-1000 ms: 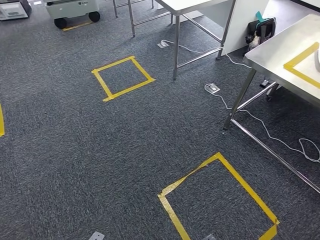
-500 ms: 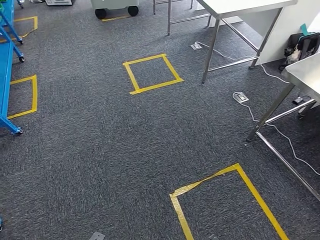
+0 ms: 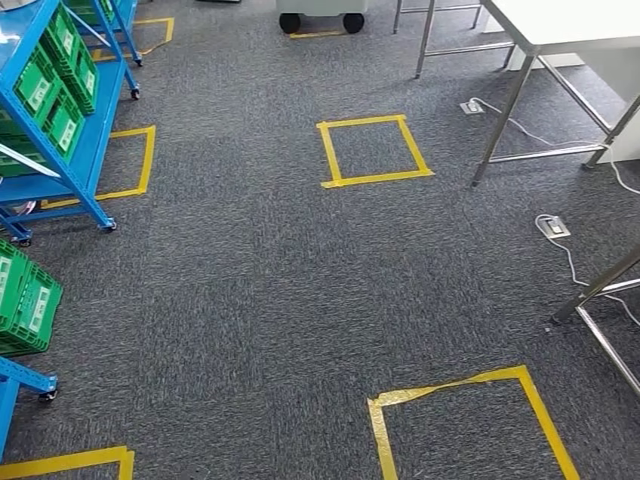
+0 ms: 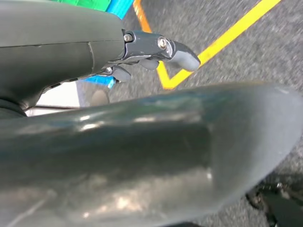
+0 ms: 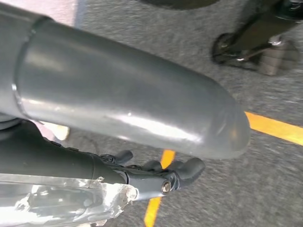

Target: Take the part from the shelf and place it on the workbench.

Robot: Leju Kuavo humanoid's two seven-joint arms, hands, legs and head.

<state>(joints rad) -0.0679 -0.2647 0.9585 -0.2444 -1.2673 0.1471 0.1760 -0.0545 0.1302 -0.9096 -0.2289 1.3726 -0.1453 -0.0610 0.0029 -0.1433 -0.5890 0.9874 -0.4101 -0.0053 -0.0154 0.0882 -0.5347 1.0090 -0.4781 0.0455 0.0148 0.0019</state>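
Head view of a grey carpeted workshop floor. A blue shelf on castors stands at the left, loaded with green bins that carry white labels. The part itself is too small to make out. We judge it sits in one of those bins, so its shape and finish stay unknown to us. Nothing from the shelf is in either hand.

The left hand hangs over the carpet with its fingers stretched out, apart and empty. The right hand is likewise spread, with nothing between its fingers. A crinkled clear film lies along its wrist side, and we cannot tell what it is.

We see several risks:
- The shelf is well apart from us and off to one side, so a poorly aligned approach could leave the bins out of reach.
- The shelf could roll on its castors if we nudge it.
- The bins look alike, so we might reach into the wrong one.
- On the way to the steel table at the right, a white cable and a floor socket lie on the carpet and could catch a foot.
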